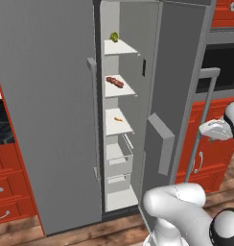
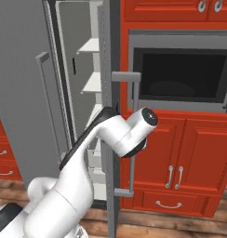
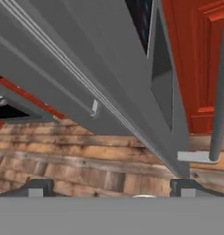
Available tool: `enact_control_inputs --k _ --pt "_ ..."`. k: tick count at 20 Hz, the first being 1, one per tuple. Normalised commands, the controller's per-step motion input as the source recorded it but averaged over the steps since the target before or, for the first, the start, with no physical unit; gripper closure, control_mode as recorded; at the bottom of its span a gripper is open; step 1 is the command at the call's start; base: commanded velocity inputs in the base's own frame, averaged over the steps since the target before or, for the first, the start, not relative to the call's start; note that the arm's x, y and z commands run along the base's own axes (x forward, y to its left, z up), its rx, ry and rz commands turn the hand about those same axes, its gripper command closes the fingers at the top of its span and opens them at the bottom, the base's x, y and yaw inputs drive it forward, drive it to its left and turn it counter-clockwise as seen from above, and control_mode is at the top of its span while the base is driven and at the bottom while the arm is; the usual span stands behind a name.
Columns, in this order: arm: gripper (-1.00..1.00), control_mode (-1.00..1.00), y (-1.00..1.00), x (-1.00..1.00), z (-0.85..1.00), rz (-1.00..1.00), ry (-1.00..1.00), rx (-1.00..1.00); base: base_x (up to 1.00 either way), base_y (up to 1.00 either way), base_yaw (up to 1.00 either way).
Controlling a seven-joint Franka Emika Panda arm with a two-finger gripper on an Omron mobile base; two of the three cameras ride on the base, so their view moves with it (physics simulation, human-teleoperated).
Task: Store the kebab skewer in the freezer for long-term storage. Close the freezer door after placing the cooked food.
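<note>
The white jointed arm point(image 2: 120, 132) bends around the tall grey freezer door's point(image 1: 174, 86) outer face; its dark two-finger gripper point(image 3: 109, 187) spreads wide, holding nothing. The reddish-brown kebab skewer point(image 1: 115, 82) lies on a white shelf point(image 1: 120, 89).

freezer door point(image 1: 174, 86): flat grey, grey bar handle
freezer point(image 1: 120, 120): white shelves, pale drawers
skewer point(image 1: 115, 82): reddish-brown chunks
shelf item point(image 1: 118, 119): orange
top-shelf item point(image 1: 114, 36): yellow-green
cabinets point(image 2: 190, 153): red, silver handles
oven point(image 2: 183, 74): black window, grey frame
floor point(image 3: 86, 160): brown wood planks
</note>
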Motion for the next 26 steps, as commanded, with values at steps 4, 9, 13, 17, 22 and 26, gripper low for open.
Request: enact_control_inputs --k 4,9,13,17,22,26 --pt "-1.00 -1.00 -0.31 0.65 -0.28 0.03 -0.16 0.13 0.00 0.00 0.00" --pt "-1.00 -1.00 -0.28 0.37 -0.14 0.02 -0.03 0.00 0.00 0.00 0.00" --pt "-1.00 -1.00 -0.32 0.41 0.00 0.02 0.00 0.00 0.00 0.00 0.00" --pt "-1.00 -1.00 -0.30 0.33 0.00 0.00 0.00 0.00 0.00 0.00 0.00" --pt "-1.00 -1.00 -0.08 0.09 0.00 0.03 -0.03 0.00 0.00 0.00 0.00" --pt "-1.00 -1.00 0.00 0.05 -0.08 0.05 -0.16 0.00 0.00 0.00 0.00"
